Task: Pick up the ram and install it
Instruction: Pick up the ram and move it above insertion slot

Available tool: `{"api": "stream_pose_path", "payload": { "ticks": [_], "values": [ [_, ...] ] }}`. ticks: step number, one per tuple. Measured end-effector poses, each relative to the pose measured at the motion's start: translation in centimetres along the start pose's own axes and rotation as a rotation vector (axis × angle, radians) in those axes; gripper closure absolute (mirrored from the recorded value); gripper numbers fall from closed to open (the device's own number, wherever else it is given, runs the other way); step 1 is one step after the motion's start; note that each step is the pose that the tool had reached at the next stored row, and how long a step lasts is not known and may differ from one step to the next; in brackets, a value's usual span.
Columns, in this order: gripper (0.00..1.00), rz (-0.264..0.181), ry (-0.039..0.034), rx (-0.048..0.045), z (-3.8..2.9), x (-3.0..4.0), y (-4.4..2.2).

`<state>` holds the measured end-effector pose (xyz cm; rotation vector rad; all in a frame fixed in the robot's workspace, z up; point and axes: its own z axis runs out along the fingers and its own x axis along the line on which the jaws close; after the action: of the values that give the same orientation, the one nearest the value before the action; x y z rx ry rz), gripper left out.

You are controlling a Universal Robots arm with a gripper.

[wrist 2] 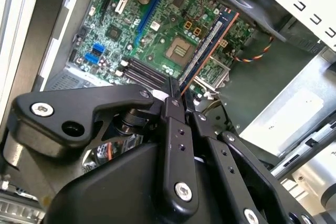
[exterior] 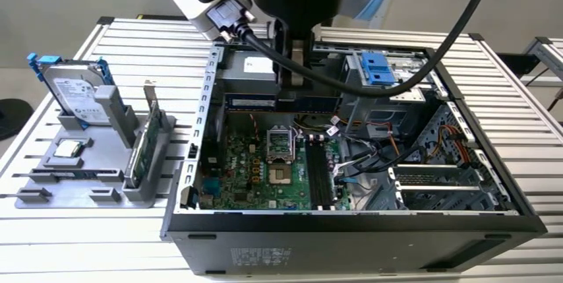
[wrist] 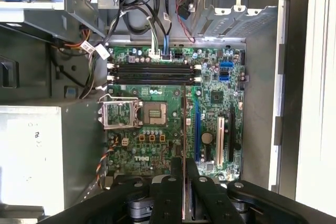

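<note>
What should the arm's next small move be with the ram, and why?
Probably rotate the wrist to line the ram up with the slots. The gripper holds it above the board, and in both wrist views it appears to run crosswise to the slots, nearer the socket than above them.

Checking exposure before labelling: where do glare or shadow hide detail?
Exterior view: case interior dimmer than the bright table. First wrist view: table strip washed out white. Second wrist view: the ram, held by the gripper, evenly lit.
</note>
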<state>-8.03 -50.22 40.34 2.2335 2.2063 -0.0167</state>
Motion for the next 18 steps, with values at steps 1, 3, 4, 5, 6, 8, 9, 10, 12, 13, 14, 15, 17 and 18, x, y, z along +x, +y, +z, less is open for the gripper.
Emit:
{"api": "stream_pose_path", "payload": {
  "ticks": [1, 3, 4, 5, 6, 8, 9, 10, 12, 13, 14, 15, 17, 18],
  "values": [
    [1.0, 0.0, 0.0, 0.0, 0.0, 0.0, 0.08],
    [1.0, 0.0, 0.0, 0.0002, 0.0, 0.01, 0.25],
    [1.0, 0.0, 0.0, 0.0002, 0.0, 0.01, 0.33],
    [1.0, 0.0, 0.0, 0.0003, 0.0, 0.01, 0.42],
    [1.0, 0.0, 0.0, 0.0003, 0.0, 0.01, 0.5],
    [1.0, 0.0, 0.0, 0.0005, 0.0, 0.01, 0.66],
    [1.0, 0.0, 0.0, 0.0005, -0.01, 0.01, 0.74],
    [1.0, 0.0, 0.0, 0.0006, -0.01, 0.01, 0.83],
    [1.0, 0.0, 0.0, 0.0006, 0.0, 0.01, 0.99],
    [1.0, 0.0, 0.0, 0.0006, 0.0, 0.01, 1.06],
    [1.0, 0.0, 0.0, 0.0006, -0.01, 0.01, 1.14],
    [1.0, 0.0, 0.0, 0.0006, -0.01, 0.02, 1.22],
    [1.0, 0.0, 0.0, 0.0007, -0.01, 0.02, 1.39],
    [1.0, 0.0, 0.0, 0.0006, -0.01, 0.02, 1.48]
  ]
}}
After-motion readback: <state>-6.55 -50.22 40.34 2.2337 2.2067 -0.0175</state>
